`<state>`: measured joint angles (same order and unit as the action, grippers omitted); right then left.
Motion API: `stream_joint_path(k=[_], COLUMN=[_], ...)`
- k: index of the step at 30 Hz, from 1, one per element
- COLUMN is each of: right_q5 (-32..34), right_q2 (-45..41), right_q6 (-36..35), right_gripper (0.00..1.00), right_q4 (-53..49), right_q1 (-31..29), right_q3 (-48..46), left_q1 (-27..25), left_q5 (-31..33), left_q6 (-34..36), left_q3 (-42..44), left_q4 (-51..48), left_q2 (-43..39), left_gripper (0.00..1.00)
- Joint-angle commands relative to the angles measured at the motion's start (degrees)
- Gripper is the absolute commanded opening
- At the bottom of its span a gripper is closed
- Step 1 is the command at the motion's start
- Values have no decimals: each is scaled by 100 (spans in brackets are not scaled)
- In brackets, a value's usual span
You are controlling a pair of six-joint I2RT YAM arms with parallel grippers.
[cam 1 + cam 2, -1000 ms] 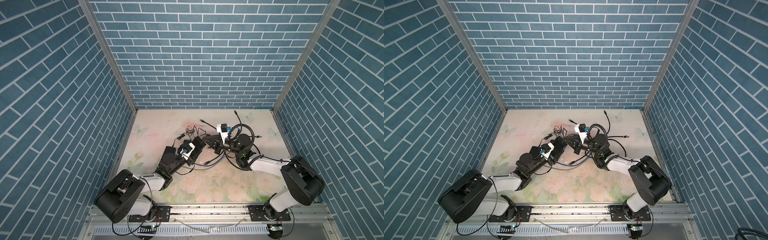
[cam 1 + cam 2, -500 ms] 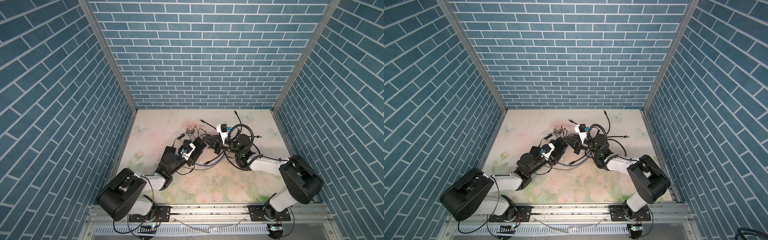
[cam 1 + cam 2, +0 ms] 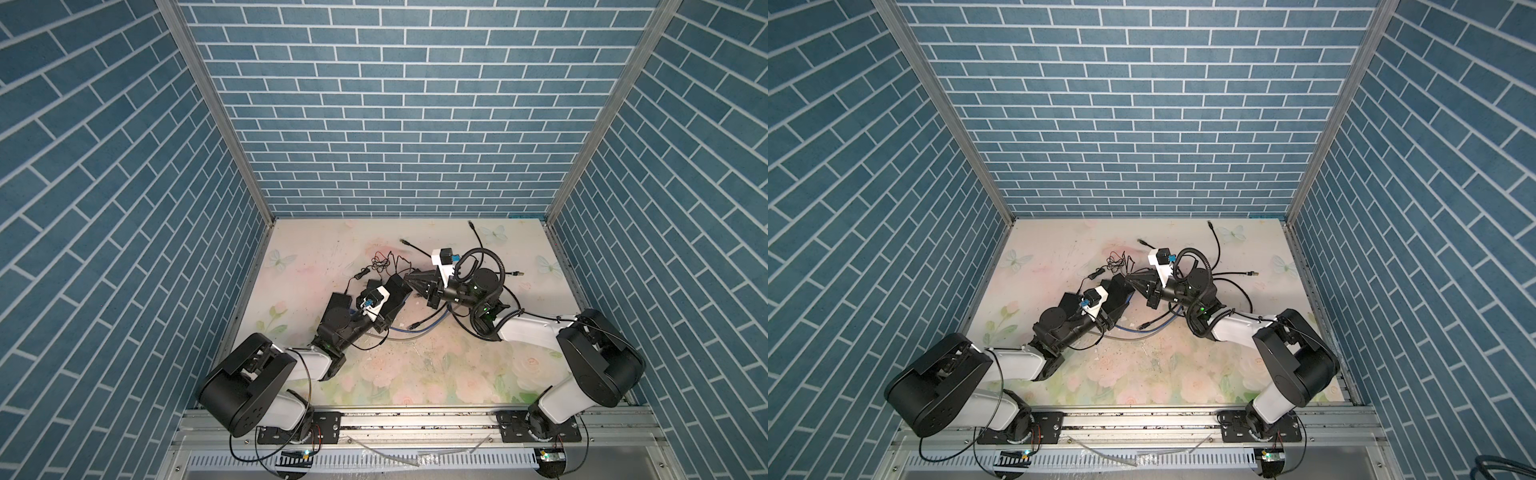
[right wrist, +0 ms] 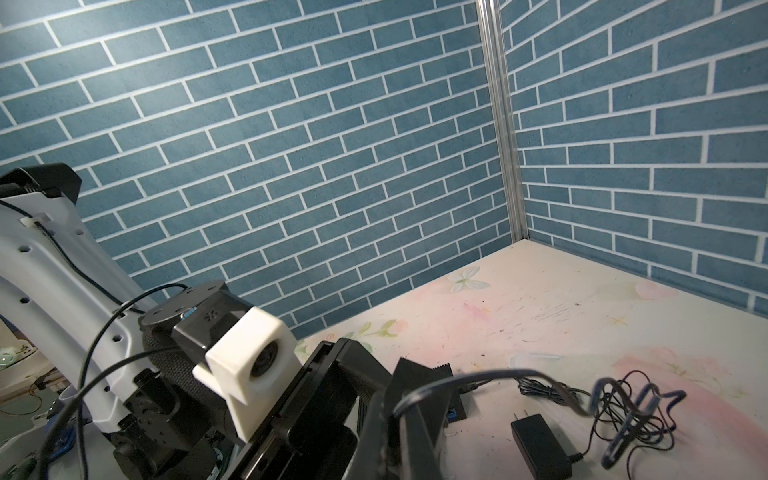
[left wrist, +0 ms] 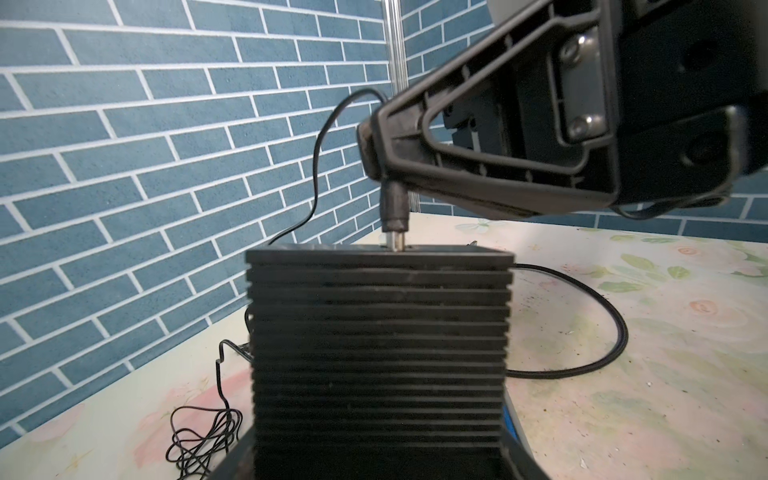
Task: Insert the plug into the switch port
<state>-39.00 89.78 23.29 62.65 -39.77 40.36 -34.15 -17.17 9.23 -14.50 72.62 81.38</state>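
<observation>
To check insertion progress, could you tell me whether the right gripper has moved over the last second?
No; the right gripper stays put relative to the butterfly print behind it.

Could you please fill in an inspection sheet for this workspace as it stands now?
Surface: floral table, scuffed and speckled with small debris.
Job's things: black ribbed switch; plug with its metal tip at the switch's end face, barrel outside.
Clutter: power adapter lying flat near the switch.
End effectors: left end effector grips the switch; right end effector is shut on the plug.
Cables: thin tangled wire, thick black cable and blue cable, all loose on the table.
Surroundings: blue brick walls; metal rail at the front.
</observation>
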Motion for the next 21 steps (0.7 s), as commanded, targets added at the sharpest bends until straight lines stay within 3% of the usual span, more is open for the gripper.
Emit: stream_joint_path(k=[1,21], right_q5=[12,252], right_q2=[-175,252], right_q6=[-351,-264], right_gripper=[0,0], right_q4=[-527,-964], right_q1=[-49,-382], right_q3=[64,121], left_q1=[-8,36], left_q5=[26,-186], left_q6=[-73,-378], left_q3=[-68,-838], left_q4=[741,795], left_q2=[-76,-673], left_gripper=[54,52])
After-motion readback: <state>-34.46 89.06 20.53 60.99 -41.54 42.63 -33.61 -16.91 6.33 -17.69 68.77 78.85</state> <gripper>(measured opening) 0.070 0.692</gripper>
